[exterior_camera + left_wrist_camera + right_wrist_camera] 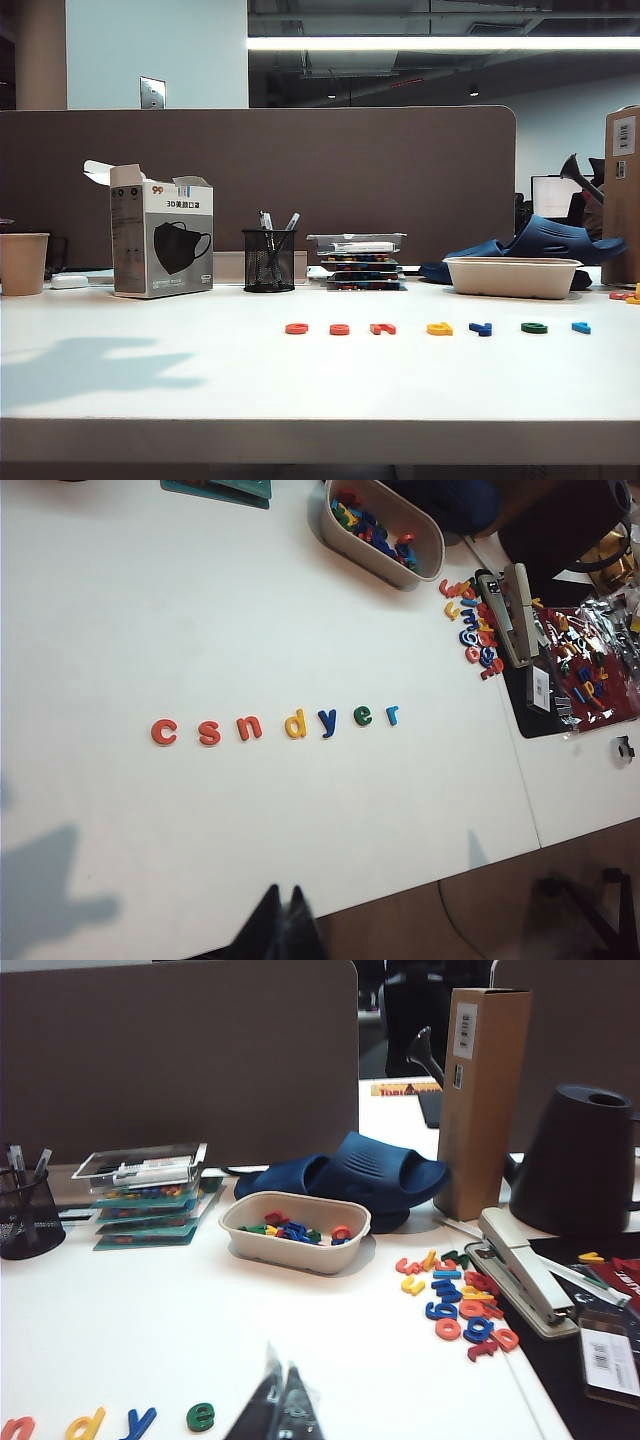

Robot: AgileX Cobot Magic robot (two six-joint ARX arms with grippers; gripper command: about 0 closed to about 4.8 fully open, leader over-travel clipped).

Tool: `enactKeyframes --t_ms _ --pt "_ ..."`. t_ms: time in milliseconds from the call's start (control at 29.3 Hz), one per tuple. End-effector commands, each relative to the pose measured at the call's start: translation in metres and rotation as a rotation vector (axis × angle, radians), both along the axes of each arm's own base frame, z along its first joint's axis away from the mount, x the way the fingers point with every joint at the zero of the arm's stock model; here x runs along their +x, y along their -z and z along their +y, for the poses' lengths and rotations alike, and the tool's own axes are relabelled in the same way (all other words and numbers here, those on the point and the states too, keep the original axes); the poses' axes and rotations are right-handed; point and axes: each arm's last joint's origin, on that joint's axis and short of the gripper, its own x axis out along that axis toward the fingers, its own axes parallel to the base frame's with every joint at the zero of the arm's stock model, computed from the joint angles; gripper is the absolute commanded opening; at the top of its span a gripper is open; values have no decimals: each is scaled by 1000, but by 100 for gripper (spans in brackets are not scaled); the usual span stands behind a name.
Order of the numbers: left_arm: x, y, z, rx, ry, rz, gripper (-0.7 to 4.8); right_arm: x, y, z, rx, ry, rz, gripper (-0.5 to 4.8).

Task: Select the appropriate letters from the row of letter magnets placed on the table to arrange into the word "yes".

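Mask box [160, 243], mesh pen cup [269, 260], beige tray [512, 277] of spare letters, blue slippers [345, 1175], stapler [523, 1270].

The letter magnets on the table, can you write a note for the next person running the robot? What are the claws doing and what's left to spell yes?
Left gripper: shut, holding nothing, above the near table edge in front of the row.
Right gripper: shut, holding nothing, above the table beside the row's right end.
The row of letter magnets reads c s n d y e r, lying in one line, all untouched.
Needed: blue y, green e, red-orange s.
Done: nothing picked or moved.
Left: pull out y, e and s and line them up as "yes". Ignore the loose letters in the tray and the pile by the stapler.
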Motion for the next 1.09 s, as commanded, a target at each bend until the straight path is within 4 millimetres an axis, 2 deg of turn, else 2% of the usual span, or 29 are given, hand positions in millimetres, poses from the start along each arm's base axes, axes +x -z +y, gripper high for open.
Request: enactKeyframes --t_ms 34,273,410,614,819,1092 --pt "-1 -3 0 -6 2 -21 -5 -4 -20 0 4 5 17 -1" --pt "-1 -3 0 -6 2 -21 -5 5 -74 0 5 -5 91 -2" --pt "-1 -3 0 -6 2 -21 -5 21 -103 1 9 -57 159 -1" --pt "-1 -3 0 -6 2 -21 -5 59 -141 5 28 -210 239 -1" --pt "-1 -3 0 -6 2 -21 -5 105 -160 8 61 -329 345 -1" --pt "-1 -3 0 -6 2 -20 -5 169 -163 18 73 -411 472 -1"
